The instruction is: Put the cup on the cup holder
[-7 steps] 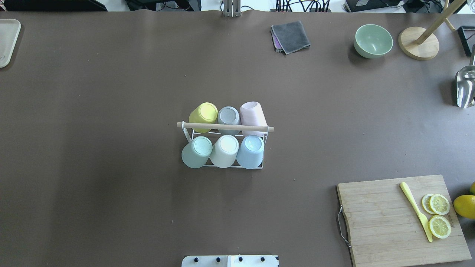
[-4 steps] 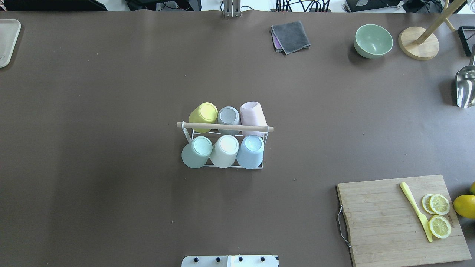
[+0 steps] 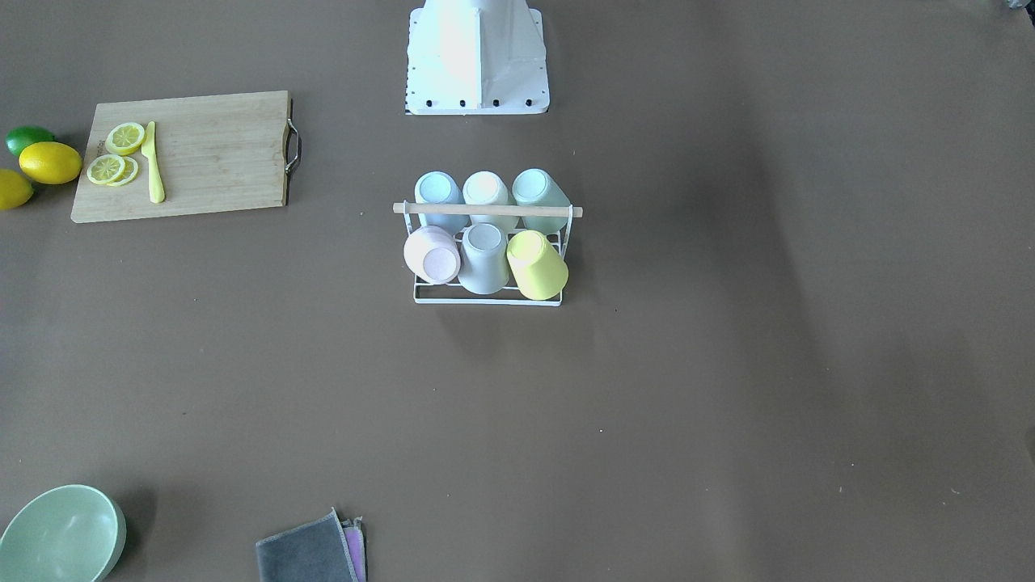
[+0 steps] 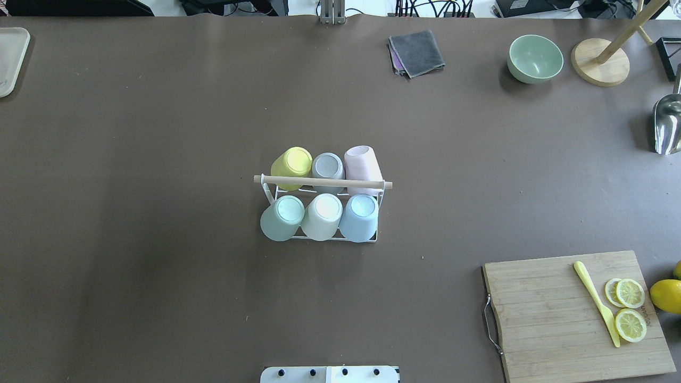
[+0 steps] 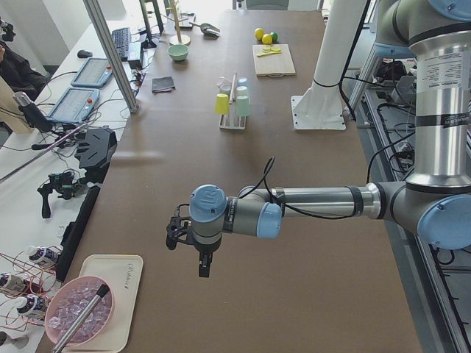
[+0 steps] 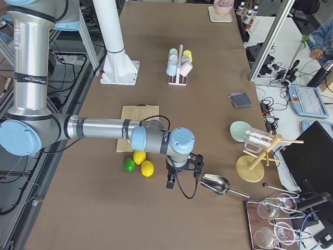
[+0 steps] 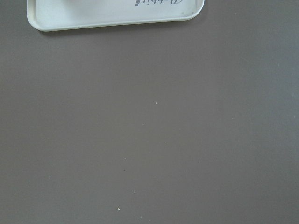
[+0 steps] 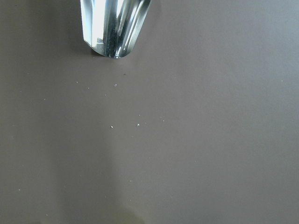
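Observation:
The cup holder [image 4: 323, 183], a white wire rack with a wooden dowel bar, stands at the table's middle. Several pastel cups sit upside down on it: yellow [image 4: 291, 164], grey [image 4: 327, 167] and pink [image 4: 363, 164] in the far row, mint [image 4: 282, 217], cream [image 4: 322, 215] and blue [image 4: 359, 217] in the near row. It also shows in the front view [image 3: 485, 209]. My left gripper [image 5: 174, 238] hovers far off near the table's left end. My right gripper [image 6: 172, 172] hovers near the right end. I cannot tell whether either is open or shut.
A white tray [image 7: 117, 14] lies under the left wrist and a metal scoop [image 8: 112, 25] under the right. A cutting board [image 4: 558, 319] with lemon slices and a yellow knife [image 4: 596, 303], a green bowl [image 4: 534, 58], a grey cloth [image 4: 417, 52] and a wooden stand [image 4: 600, 61] lie at the right.

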